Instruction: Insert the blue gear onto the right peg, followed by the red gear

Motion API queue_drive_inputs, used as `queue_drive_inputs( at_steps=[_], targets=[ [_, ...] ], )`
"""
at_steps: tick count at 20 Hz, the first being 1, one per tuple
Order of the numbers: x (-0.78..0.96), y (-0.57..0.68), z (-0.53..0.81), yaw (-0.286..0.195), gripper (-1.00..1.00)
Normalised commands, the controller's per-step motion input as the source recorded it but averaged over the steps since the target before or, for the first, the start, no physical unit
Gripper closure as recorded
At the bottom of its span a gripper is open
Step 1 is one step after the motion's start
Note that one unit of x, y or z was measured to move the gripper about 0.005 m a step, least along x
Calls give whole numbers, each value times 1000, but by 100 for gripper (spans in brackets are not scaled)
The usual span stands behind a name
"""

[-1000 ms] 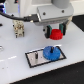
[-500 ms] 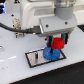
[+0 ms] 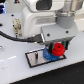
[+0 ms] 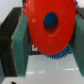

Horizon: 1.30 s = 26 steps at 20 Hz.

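One red gear (image 4: 46,26) sits clenched between the two pads (image 4: 20,42) of the claw (image 3: 59,49), directly over one blue gear (image 3: 50,54) lying on the base plate (image 3: 34,58). The plate rests on the white surface (image 3: 15,70).

The red gear (image 3: 59,49) sits above the blue gear (image 3: 49,54) on the base plate (image 3: 34,58).
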Motion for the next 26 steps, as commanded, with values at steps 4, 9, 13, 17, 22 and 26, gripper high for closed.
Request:
queue_drive_inputs(
  at_steps=[4,9,13,17,22,26],
  targets=[
    [0,-115,348,0,100],
    [-17,-40,291,0,100],
    [7,-34,203,0,100],
    [9,-105,38,0,100],
    [42,-77,-171,0,100],
    [114,-89,-133,0,100]
  ],
)
